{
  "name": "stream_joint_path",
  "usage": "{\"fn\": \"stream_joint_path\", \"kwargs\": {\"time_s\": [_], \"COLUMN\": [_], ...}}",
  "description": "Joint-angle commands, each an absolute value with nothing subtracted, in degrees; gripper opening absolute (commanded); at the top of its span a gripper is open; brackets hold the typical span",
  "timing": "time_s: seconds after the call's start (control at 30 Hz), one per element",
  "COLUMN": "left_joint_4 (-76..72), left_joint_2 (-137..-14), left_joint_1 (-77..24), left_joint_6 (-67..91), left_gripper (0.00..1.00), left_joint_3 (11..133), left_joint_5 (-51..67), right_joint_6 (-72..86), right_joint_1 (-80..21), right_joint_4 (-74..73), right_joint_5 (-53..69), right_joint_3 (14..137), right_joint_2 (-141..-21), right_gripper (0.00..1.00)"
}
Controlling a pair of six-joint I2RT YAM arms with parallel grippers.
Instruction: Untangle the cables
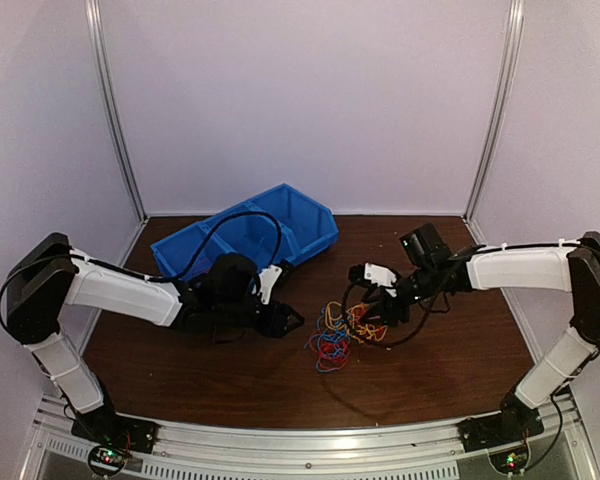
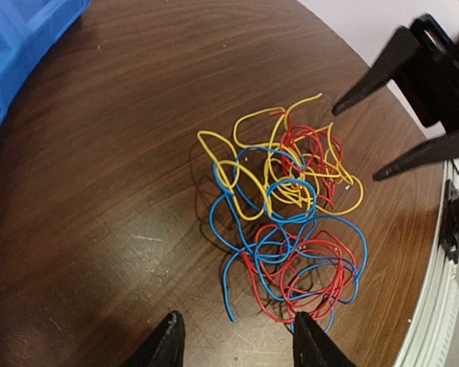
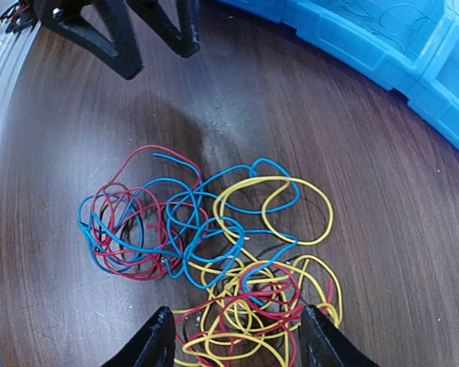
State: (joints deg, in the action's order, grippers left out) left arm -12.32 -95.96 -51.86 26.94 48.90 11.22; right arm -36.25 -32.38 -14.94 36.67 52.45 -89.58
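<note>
Closest in, your left gripper (image 2: 237, 340) stood with its fingers spread and nothing between them, just short of the cables (image 2: 287, 222). Your right gripper (image 3: 237, 344) was equally wide apart and empty, poised over the opposite side of the same heap. The red, blue and yellow wires lay knotted in one loose pile on the wooden table (image 2: 99, 191), between the two arms and apart from the blue bin (image 1: 250, 235). They looked light, thin and springy, likely to slip from a shallow pinch. An outlying strand, such as the yellow loop (image 2: 212, 138) on the pile's fringe, seemed your best hold.
</note>
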Motion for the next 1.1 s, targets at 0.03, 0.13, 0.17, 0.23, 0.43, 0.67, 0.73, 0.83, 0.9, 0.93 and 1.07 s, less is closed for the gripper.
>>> {"fn": "stream_joint_path", "kwargs": {"time_s": [0.03,0.13,0.17,0.23,0.43,0.67,0.73,0.83,0.9,0.93,1.07], "left_joint_4": [-19.0,-21.5,-21.4,-20.2,-17.6,-17.6,-17.4,-16.6,-16.7,-16.8,-17.5], "left_joint_2": [-98.1,-99.7,-100.2,-101.4,-103.7,-107.9,-109.5,-111.2,-111.0,-110.8,-108.3], "left_joint_1": [-52.1,-52.1,-52.1,-52.1,-52.1,-52.1,-52.1,-52.1,-52.1,-52.1,-52.1], "left_joint_6": [43.7,45.9,46.0,46.2,47.3,46.3,45.9,45.5,45.2,44.8,44.5], "left_gripper": [0.5,0.5,0.49,0.47,0.42,0.28,0.23,0.14,0.05,0.0,0.0], "left_joint_3": [47.5,47.3,47.6,48.6,50.7,54.1,55.5,57.2,57.4,57.5,57.4], "left_joint_5": [16.7,19.8,20.6,20.9,20.5,23.2,24.4,25.9,26.0,26.0,26.0], "right_joint_6": [-43.5,-45.5,-46.0,-46.3,-47.3,-47.7,-47.3,-46.7,-45.9,-45.4,-45.1], "right_joint_1": [-38.5,-41.9,-42.6,-43.9,-47.1,-50.4,-51.0,-51.7,-52.0,-52.0,-52.0], "right_joint_4": [-20.1,-20.9,-21.3,-21.7,-20.8,-17.8,-16.7,-15.6,-14.4,-13.5,-11.5], "right_joint_5": [28.1,24.8,24.6,24.3,25.5,23.6,23.7,23.9,23.9,23.9,24.0], "right_joint_3": [54.6,56.5,57.2,58.4,59.3,58.7,57.9,57.0,56.6,56.3,55.3], "right_joint_2": [-89.1,-89.8,-90.4,-91.6,-94.3,-96.0,-95.8,-96.3,-97.0,-97.4,-99.7], "right_gripper": [0.58,0.58,0.58,0.58,0.59,0.59,0.59,0.59,0.59,0.58,0.54]}}
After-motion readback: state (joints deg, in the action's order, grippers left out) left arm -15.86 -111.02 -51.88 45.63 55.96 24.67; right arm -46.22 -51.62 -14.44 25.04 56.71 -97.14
